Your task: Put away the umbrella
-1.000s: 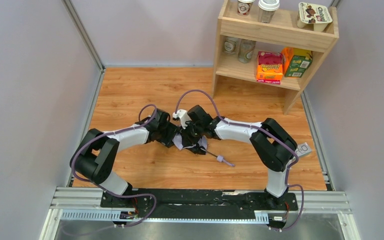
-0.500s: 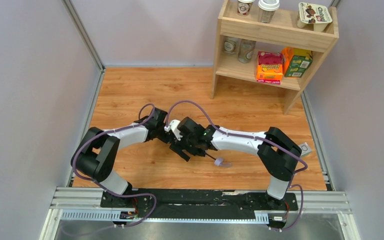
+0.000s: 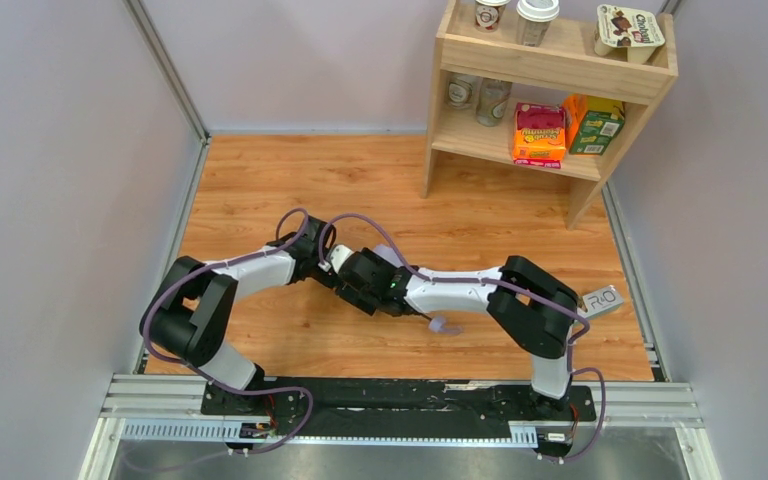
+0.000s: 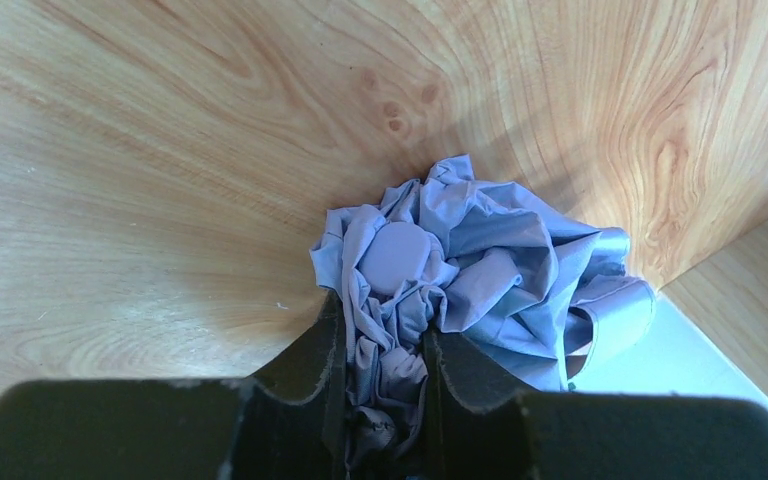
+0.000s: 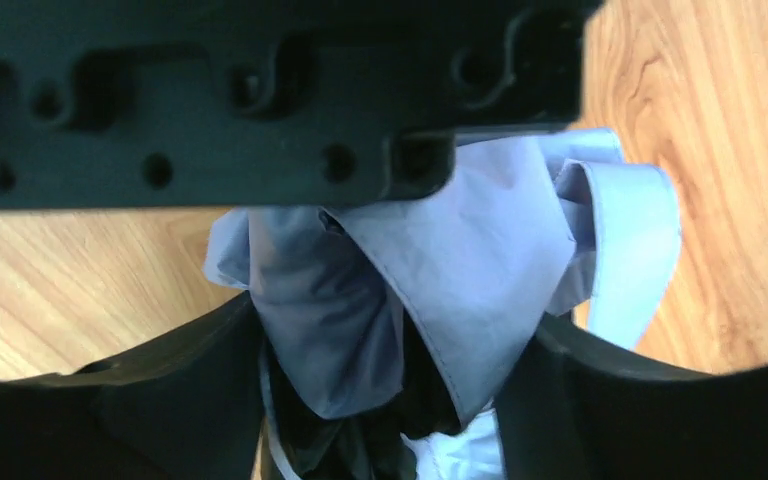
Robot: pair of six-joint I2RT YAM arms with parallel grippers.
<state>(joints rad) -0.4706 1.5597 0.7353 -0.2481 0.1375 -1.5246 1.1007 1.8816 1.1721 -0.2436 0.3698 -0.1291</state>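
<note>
Nearest to you, well short of the shelf (image 3: 557,70), the black base rail (image 3: 400,392) marks the near edge of the wooden tabletop (image 3: 260,180). Past the rail, left of the shelf and well apart from it, the umbrella (image 4: 480,250) lies bunched on the wood. Its pale tip (image 3: 446,325) sticks out on the shelf's side. Your left gripper (image 4: 382,335) is narrow and pinches a fold of the fabric. Your right gripper (image 5: 395,315) stands wide, its fingers astride the bundle. On the side away from the shelf, the tabletop's edge meets the grey side panel (image 3: 60,200). Bare wood runs from the bundle to the shelf's foot and on to the rear wall (image 3: 310,60).
</note>
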